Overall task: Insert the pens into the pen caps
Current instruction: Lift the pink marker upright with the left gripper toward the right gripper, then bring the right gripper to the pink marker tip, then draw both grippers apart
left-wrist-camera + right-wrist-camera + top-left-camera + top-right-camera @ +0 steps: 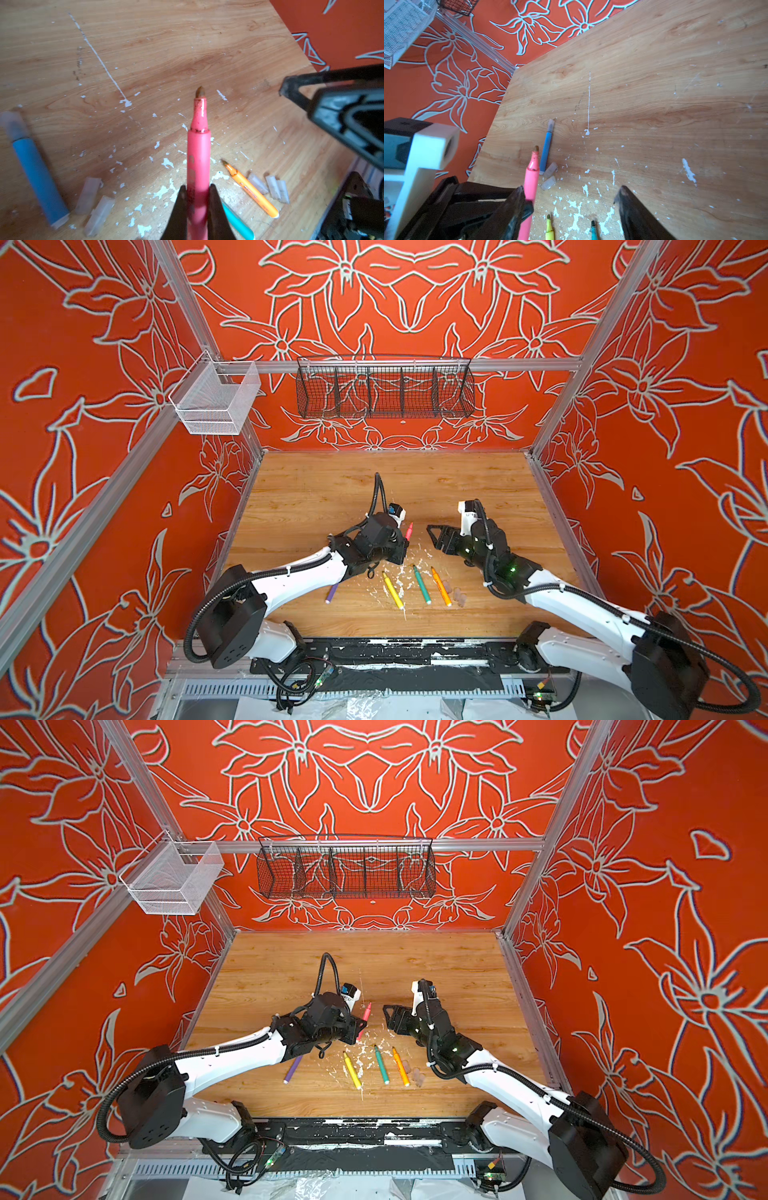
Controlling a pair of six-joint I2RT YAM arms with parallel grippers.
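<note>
My left gripper is shut on the barrel of the pink pen, whose bare tip points away from the wrist. In both top views the pink pen is held above the table, just left of my right gripper. My right gripper is open and empty. The blue pen lies with a cap on its tip, and two loose pen caps lie beside it. The purple, yellow, green and orange pens lie uncapped. More caps lie right of the orange pen.
White flecks of debris are scattered over the wooden table around the pens. A black wire basket and a white mesh basket hang on the rails above the back. Red patterned walls close in three sides.
</note>
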